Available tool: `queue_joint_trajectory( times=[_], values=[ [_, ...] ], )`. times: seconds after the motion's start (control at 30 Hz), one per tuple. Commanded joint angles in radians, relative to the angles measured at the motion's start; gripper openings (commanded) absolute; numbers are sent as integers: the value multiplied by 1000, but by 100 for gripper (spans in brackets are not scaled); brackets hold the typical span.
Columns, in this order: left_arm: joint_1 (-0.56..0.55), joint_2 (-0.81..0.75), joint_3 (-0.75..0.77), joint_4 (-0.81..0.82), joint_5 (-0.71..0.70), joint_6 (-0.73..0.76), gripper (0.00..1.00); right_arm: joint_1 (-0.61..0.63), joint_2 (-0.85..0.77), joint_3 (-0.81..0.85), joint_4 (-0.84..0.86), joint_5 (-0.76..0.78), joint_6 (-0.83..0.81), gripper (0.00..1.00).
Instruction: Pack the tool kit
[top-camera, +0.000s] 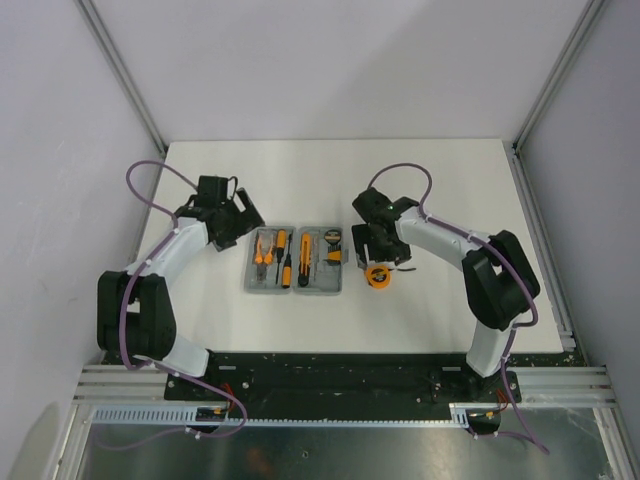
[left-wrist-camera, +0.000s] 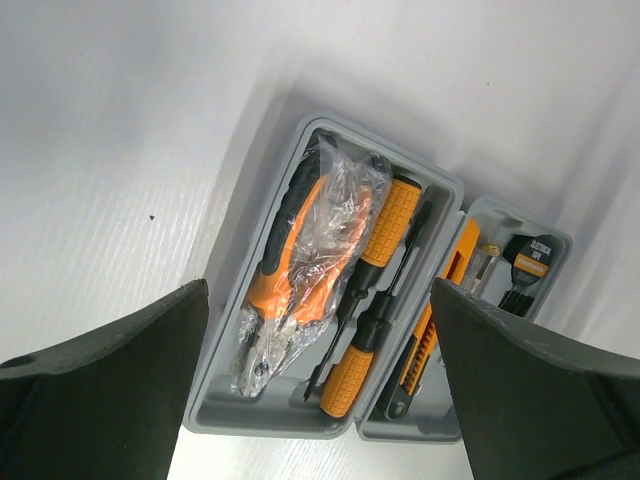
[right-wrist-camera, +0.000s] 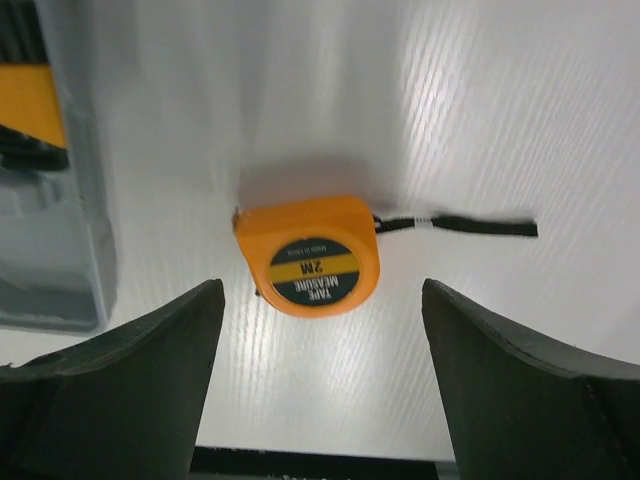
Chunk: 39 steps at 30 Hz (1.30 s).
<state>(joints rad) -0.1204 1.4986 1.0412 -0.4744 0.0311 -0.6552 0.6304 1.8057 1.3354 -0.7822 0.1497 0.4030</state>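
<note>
Grey plastic case (top-camera: 294, 260), top view: lies open and flat at mid table (top-camera: 300, 180), both halves face up, tools seated in each.
Tape measure (top-camera: 379, 276), top view: orange, on the table just beside the case's right edge, outside it.
Left fingers (top-camera: 243, 218), top view: poised at the case's far left corner, holding nothing.
Right fingers (top-camera: 368, 243), top view: directly over the tape measure.
Left wrist view, contents: pliers (left-wrist-camera: 300, 260) in a clear bag and two screwdrivers (left-wrist-camera: 385, 225) fill the near half; a knife (left-wrist-camera: 430, 340) lies in the other half.
Left wrist view, fingers: spread wide to either side of the case, nothing between them.
Right wrist view, tape measure: label up, its black wrist strap (right-wrist-camera: 470, 225) trailing away from the case; case wall at the frame's left edge.
Right wrist view, fingers: wide apart, flanking the tape measure and clear of it, nothing gripped.
Step in hand: picking up the last loose tool, by my reading.
Next move calls for: lowering squarely, closing on the tape measure's flat sides, and carrying it to a free slot in the right half; the strap may snag on the case wall.
</note>
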Motion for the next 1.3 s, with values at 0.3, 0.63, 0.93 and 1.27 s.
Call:
queue_joint_trajectory(
  times=[0.3,0.63,0.93,1.27],
  values=[
    [29,-32,-17,18,-12,3,97,21,93,0,-32,-45,-6,87],
    [33,-22,-19,18,-1,0,96,7,151,-1,37,8,-1,84],
    [33,-24,-26,17,-2,2,97,-2,122,0,49,-30,-2,38],
    [58,11,-54,18,41,-39,96,41,-63,134,154,-152,-96,31]
  ],
)
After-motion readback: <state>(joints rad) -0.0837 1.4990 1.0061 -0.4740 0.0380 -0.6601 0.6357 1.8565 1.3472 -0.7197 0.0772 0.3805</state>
